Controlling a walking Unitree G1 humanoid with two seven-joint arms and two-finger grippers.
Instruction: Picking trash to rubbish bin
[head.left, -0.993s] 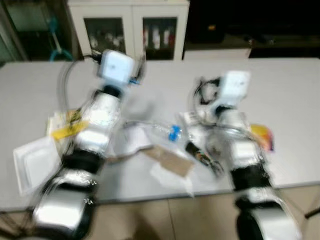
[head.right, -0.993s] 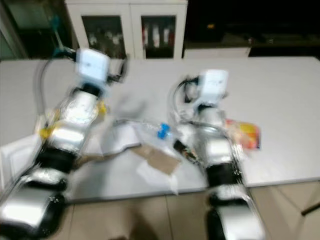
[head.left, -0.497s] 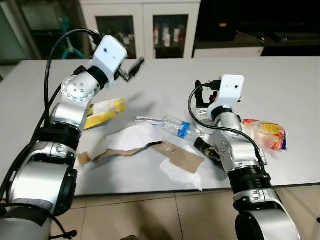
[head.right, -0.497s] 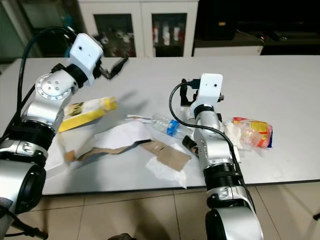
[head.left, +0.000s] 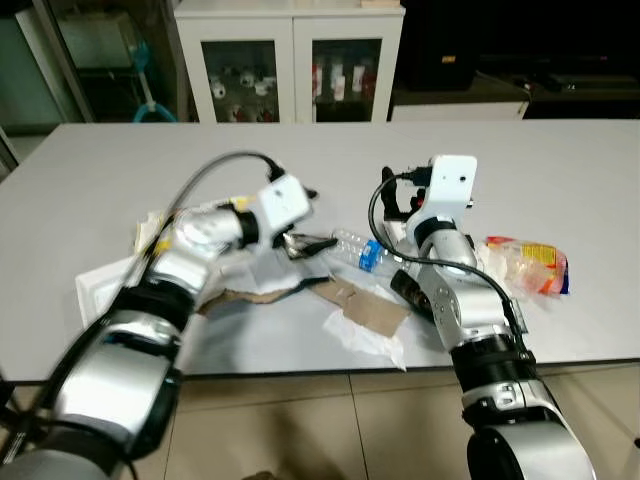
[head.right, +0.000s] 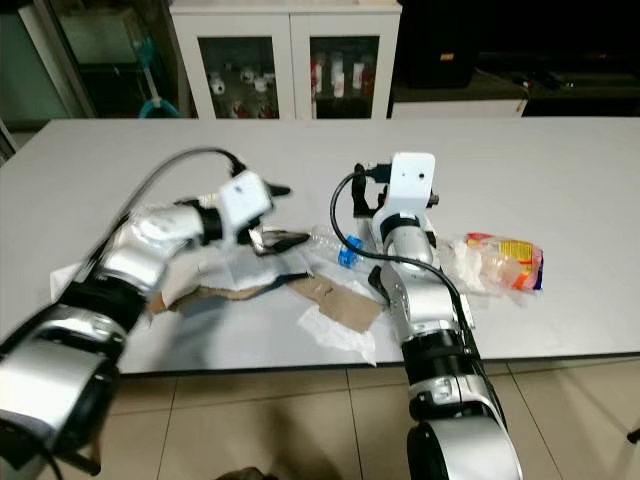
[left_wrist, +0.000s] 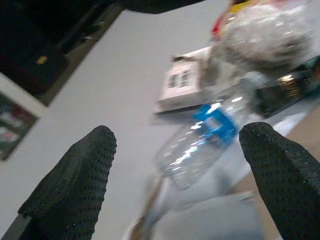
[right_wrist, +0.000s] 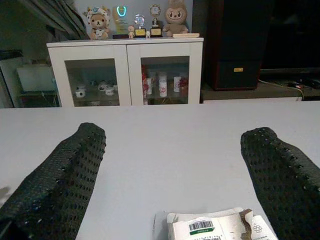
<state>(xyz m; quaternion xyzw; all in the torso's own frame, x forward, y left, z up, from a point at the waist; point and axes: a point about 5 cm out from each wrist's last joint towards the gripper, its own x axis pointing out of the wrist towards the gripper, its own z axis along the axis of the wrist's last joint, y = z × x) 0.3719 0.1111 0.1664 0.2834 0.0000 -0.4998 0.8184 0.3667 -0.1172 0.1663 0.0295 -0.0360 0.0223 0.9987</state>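
Right now the clear plastic bottle (head.left: 358, 249) with its blue label is what I am going for; it lies on its side on the grey table (head.left: 560, 170), in the middle of the litter, its length running from my left gripper toward the right arm. My left gripper (head.left: 312, 242) is low over the table just beside the bottle's base end, fingers (left_wrist: 70, 185) spread wide, and in the left wrist view the bottle sits squarely between them, not yet touched. Around it lie torn brown cardboard (head.left: 375, 307), white crumpled paper (head.left: 370, 340) near the table edge, a small white carton with a barcode (right_wrist: 210, 229) behind the bottle, and a clear bag with a red and yellow wrapper (head.left: 528, 268) off to the right. A flat white tray (head.left: 100, 295) sits at the left edge.

My right gripper (right_wrist: 172, 170) is raised above the table just past the bottle, its fingers wide apart and holding nothing, looking toward the white cabinet (head.left: 290, 60).

To do this well, I judge I should ease the left gripper forward until the fingers straddle the bottle's body, not the tapering neck, then squeeze gently; thin plastic will likely crumple or squirt out sideways. I would keep the fingertips clear of the paper beneath, so I lift only the bottle.
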